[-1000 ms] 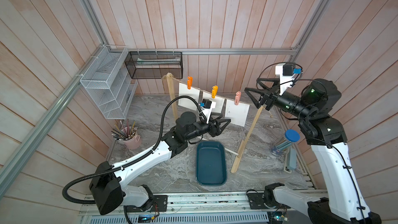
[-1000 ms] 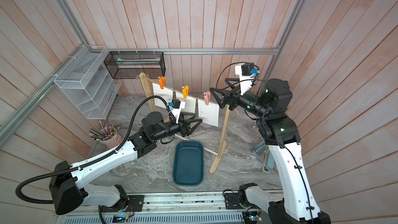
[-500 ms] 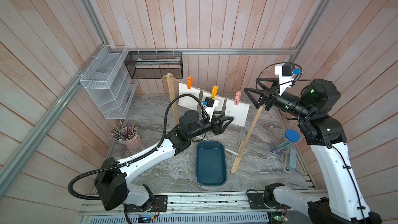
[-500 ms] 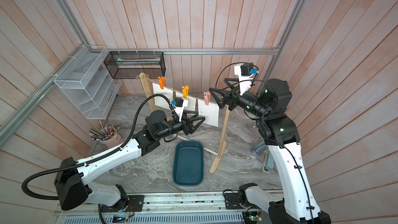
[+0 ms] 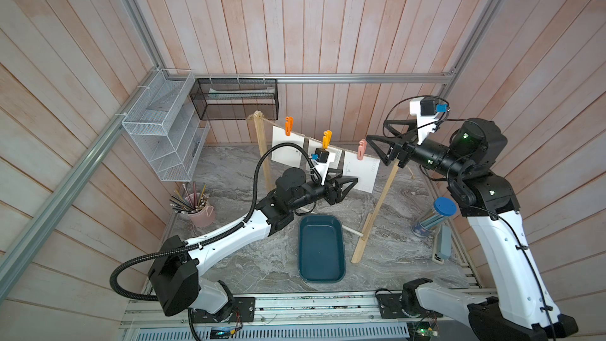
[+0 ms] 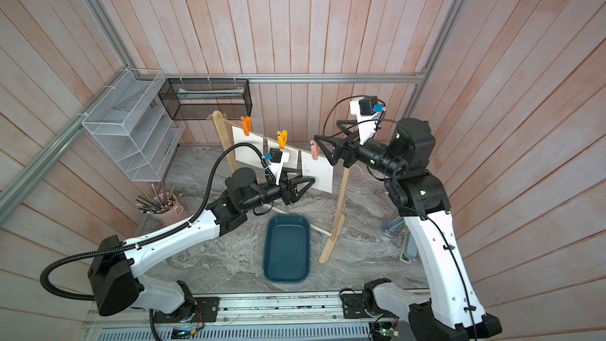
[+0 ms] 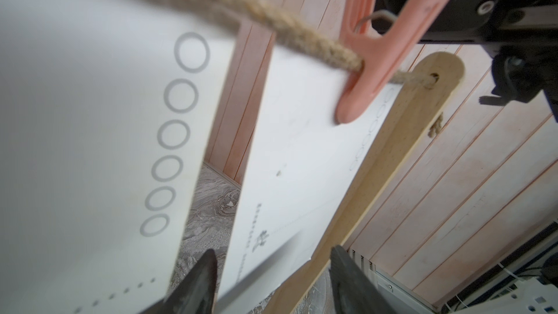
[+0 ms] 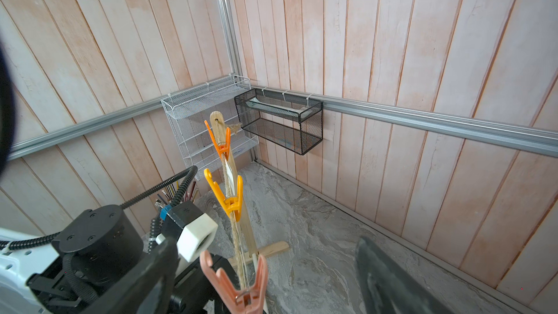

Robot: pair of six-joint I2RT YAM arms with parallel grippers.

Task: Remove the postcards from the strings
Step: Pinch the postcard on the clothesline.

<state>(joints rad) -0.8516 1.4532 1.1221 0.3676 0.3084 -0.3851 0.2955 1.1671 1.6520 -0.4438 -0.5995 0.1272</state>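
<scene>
Three white postcards hang from the tan strings (image 5: 346,150) between two wooden posts: the left card (image 5: 288,147) under an orange pin, the middle card (image 5: 337,158) under a yellow pin, the right card (image 5: 362,172) under a pink clothespin (image 5: 361,149). My left gripper (image 5: 351,185) is open, and the right card's lower corner (image 7: 271,206) lies between its fingers. My right gripper (image 5: 376,130) is open beside the right post's top. In the right wrist view the pink clothespin (image 8: 238,291) stands between its wide-apart fingers (image 8: 377,267).
A dark teal tray (image 5: 319,250) lies on the marble table in front of the stand. A pink cup of pencils (image 5: 201,214) sits at the left, a blue-lidded tube (image 5: 436,214) at the right. A white wire rack (image 5: 164,132) and a black mesh basket (image 5: 234,98) hang on the walls.
My left arm has reached a little further right, bringing its gripper up to the right postcard's lower corner. The right arm has moved a little to the left.
</scene>
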